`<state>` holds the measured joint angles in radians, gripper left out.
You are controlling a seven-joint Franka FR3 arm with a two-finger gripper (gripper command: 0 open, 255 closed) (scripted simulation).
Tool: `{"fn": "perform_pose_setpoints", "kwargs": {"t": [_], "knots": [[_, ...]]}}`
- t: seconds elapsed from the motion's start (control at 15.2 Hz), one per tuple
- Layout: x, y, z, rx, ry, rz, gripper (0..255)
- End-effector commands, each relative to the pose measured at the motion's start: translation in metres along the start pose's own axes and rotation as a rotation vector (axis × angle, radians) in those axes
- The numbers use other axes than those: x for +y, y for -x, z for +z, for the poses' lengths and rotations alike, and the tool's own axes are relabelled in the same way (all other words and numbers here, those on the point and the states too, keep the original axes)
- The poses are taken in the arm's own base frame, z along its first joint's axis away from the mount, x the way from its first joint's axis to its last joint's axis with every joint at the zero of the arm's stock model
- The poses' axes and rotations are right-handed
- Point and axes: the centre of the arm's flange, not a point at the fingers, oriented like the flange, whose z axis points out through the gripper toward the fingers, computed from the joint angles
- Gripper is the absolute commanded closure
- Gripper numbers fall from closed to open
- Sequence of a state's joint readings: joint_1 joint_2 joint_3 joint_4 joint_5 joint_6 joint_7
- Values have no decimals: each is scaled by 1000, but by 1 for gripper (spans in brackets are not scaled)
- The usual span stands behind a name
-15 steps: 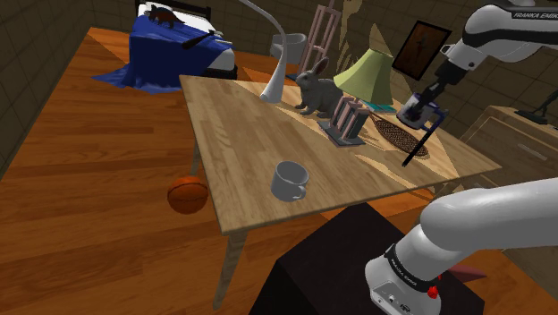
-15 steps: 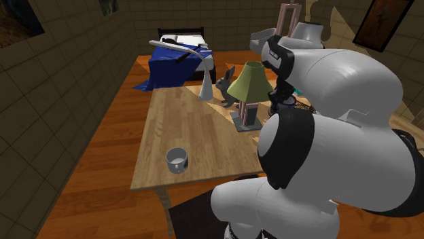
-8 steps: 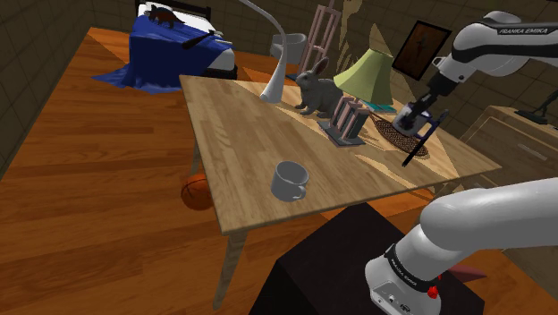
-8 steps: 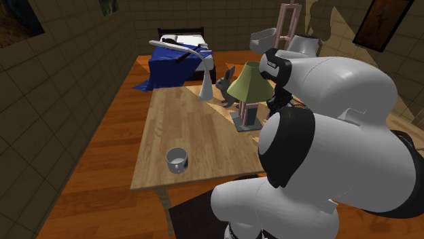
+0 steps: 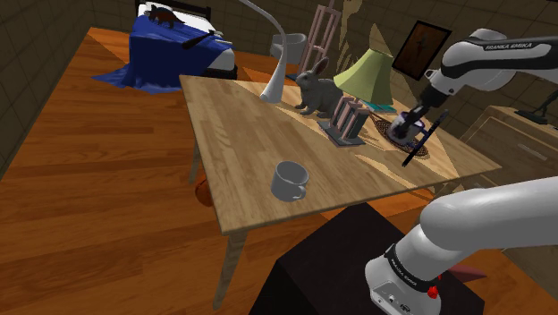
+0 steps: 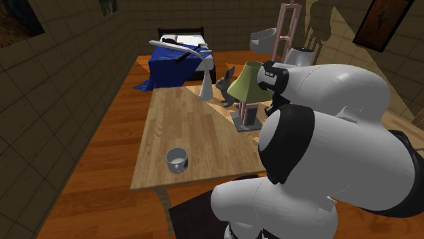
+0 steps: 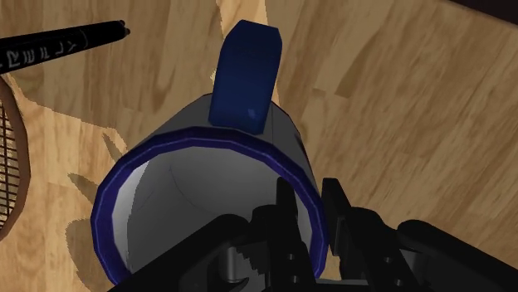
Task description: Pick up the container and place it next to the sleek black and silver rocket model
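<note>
Shoulder view: I see the black fingers holding a grey mug-like container with a blue rim low over the brown woven racket on the wooden table. Second exterior view: the white arm bulks large before that table. Wrist view: the fingers pinch the container by its rim, one inside, one outside, with its blue handle pointing away, just beside the racket.
</note>
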<state>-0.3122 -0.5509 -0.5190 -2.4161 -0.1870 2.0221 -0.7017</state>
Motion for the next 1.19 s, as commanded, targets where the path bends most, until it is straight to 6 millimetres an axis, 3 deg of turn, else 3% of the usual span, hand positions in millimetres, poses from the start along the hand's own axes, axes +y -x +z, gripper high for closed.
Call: {"fn": "perform_pose_setpoints", "kwargs": {"t": [0.0,1.12], "knots": [[0,1,11,1,1,0,255],[0,13,100,1,1,0,255]]}}
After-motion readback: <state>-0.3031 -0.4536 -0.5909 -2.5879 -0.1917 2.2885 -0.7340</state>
